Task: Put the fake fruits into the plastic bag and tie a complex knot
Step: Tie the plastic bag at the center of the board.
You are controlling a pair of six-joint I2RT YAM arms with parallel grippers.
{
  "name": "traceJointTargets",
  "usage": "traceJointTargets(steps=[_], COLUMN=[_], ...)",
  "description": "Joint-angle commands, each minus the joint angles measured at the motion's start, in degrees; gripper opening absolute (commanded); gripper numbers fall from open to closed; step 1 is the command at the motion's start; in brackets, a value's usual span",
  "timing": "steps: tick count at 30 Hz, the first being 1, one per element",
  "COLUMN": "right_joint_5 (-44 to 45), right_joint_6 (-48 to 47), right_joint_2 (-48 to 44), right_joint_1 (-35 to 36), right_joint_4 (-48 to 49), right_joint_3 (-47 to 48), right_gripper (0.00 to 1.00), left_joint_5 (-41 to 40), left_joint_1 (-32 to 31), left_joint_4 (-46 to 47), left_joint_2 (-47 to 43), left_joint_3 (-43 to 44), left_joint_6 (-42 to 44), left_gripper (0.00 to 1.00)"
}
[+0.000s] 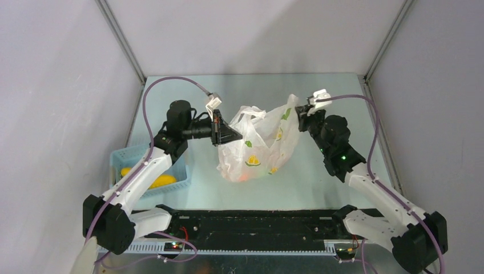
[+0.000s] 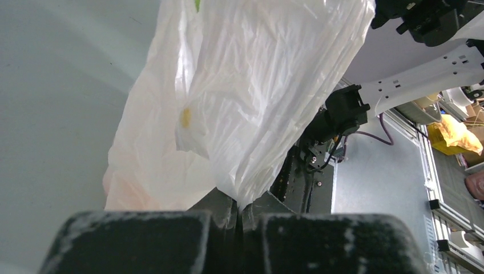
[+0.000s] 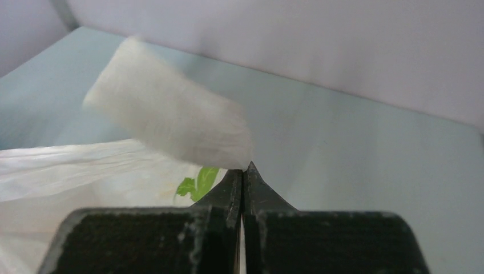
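The white plastic bag (image 1: 259,145) with fruit-slice prints hangs stretched between both grippers above the table. My left gripper (image 1: 231,136) is shut on its left side, where thin plastic (image 2: 251,85) runs down into the closed tips (image 2: 241,208). My right gripper (image 1: 301,111) is shut on the bag's upper right handle strip (image 3: 171,123), with its tips (image 3: 244,171) pressed together. A red-orange fruit (image 1: 245,177) glows through the bag's bottom. A long yellow fruit (image 1: 157,181) lies in the blue basket. A loose handle (image 1: 254,113) stands at the bag's top. No knot is in view.
The light blue slatted basket (image 1: 134,157) sits at the left, under the left arm. The black rail (image 1: 257,225) with both arm bases runs along the near edge. Grey walls close in the table (image 1: 342,188) on three sides.
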Motion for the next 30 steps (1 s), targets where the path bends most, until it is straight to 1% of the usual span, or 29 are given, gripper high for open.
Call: traceJointTargets(steps=[1, 4, 9, 11, 12, 13, 14, 16, 18, 19, 21, 22, 23, 24, 25, 27, 29, 30], right_joint_5=[14.13, 15.3, 10.42, 8.43, 7.75, 6.3, 5.68, 4.39, 4.88, 3.87, -1.91, -7.74, -10.84, -16.48, -18.94, -26.29, -27.85, -28.05], right_joint_6=[4.97, 7.23, 9.03, 10.2, 10.55, 11.1, 11.35, 12.46, 14.73, 15.31, 14.08, 13.24, 11.27, 10.07, 7.68, 3.89, -0.52, -4.19], right_joint_2=[-6.28, -9.87, -12.28, -13.86, -15.16, -15.85, -17.46, -19.59, -21.47, -22.33, -22.74, -22.68, -22.15, -21.68, -20.39, -17.77, -15.05, -13.48], right_joint_1=[-1.64, -2.1, -2.51, -2.62, -2.67, -2.71, -2.76, -2.75, -2.81, -2.81, -2.85, -2.88, -2.74, -2.65, -2.38, -1.34, 1.05, 3.49], right_joint_4=[-7.97, -13.22, -19.7, -22.11, -23.57, -24.3, -25.28, -25.87, -26.11, -25.63, -23.95, -23.17, -21.57, -20.93, -20.14, -19.74, -19.6, -19.54], right_joint_3=[0.46, 0.49, 0.44, 0.89, 1.5, 1.89, 2.72, 3.88, 5.49, 6.68, 8.21, 8.58, 9.27, 9.64, 10.66, 12.59, 14.1, 14.47], right_gripper=[0.0, 0.0, 0.0, 0.14, 0.31, 0.4, 0.55, 0.67, 0.72, 0.76, 0.81, 0.82, 0.85, 0.86, 0.87, 0.88, 0.88, 0.88], left_joint_5=[1.51, 2.28, 3.82, 3.77, 3.79, 3.91, 4.12, 4.6, 5.16, 5.45, 6.54, 7.02, 7.35, 7.81, 8.09, 9.4, 10.12, 10.35], left_joint_1=[0.56, 0.58, 0.58, 0.53, 0.55, 0.57, 0.52, 0.47, 0.5, 0.5, 0.43, 0.42, 0.4, 0.41, 0.35, 0.28, 0.07, 0.02], left_joint_4=[1.76, 3.87, 7.43, 8.07, 8.11, 8.19, 8.31, 8.59, 8.38, 7.99, 7.38, 7.15, 6.65, 6.31, 5.41, 3.77, 1.82, -0.57], left_joint_2=[-1.06, -0.33, 1.06, 1.04, 1.01, 0.99, 0.98, 1.25, 1.74, 2.09, 2.45, 2.5, 2.65, 2.74, 2.91, 3.17, 3.44, 3.61], left_joint_3=[-0.35, -0.9, -2.06, -2.36, -2.49, -2.54, -2.73, -2.79, -2.65, -2.39, -2.17, -1.98, -1.69, -1.53, -1.25, -0.59, 0.1, 0.33], left_joint_6=[-0.14, -1.92, -4.99, -5.4, -5.36, -5.36, -5.46, -5.83, -5.94, -5.96, -5.7, -5.66, -5.47, -5.32, -4.82, -3.95, -2.55, -2.02], left_gripper=[0.01, 0.0, 0.0, 0.0, 0.0, 0.0, 0.0, 0.0, 0.0, 0.0, 0.0, 0.0, 0.0, 0.0, 0.0, 0.0, 0.0, 0.0])
